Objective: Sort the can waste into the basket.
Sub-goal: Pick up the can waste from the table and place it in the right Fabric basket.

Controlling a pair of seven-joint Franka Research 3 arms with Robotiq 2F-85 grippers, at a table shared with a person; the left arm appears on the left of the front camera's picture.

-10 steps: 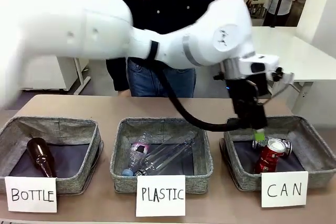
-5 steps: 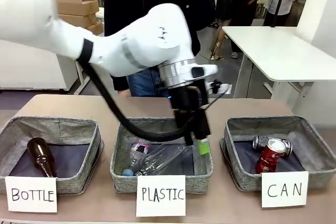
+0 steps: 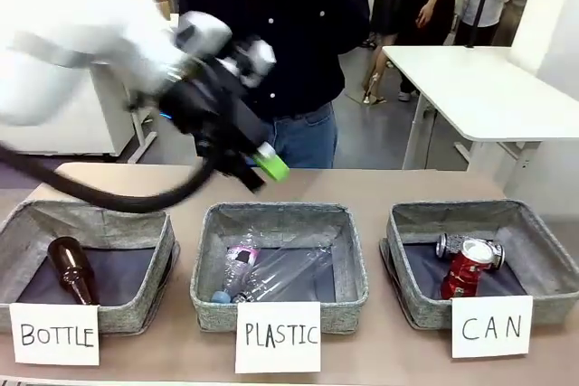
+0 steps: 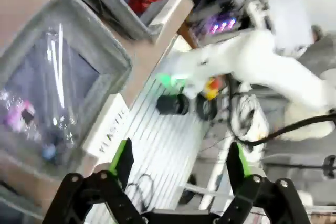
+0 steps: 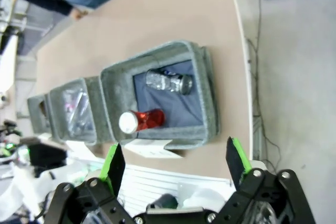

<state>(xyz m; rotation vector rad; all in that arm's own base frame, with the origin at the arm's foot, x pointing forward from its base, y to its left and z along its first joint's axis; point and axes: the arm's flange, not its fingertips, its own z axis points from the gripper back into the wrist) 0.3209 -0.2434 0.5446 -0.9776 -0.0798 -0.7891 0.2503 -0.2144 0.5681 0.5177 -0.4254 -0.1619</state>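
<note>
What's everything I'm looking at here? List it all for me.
Baskets: three, grey, in a row on the table.
Cans: two, one red, one dark silver, lying in the right basket.
Plastic bottles: clear, count unclear, in the middle basket.
Glass bottle: one, brown, in the left basket.
Labels: three, white, reading BOTTLE, PLASTIC, CAN, on the basket fronts.
Table: one, tan.
Person: one, dark shirt, behind the table.
Left gripper: black with green pads, open, empty, above the table.
Right gripper: same colours, open, empty.

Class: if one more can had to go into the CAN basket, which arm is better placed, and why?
Probably the right: its open gripper looks down on the CAN basket, while the open left gripper is up over the table's left half.
</note>
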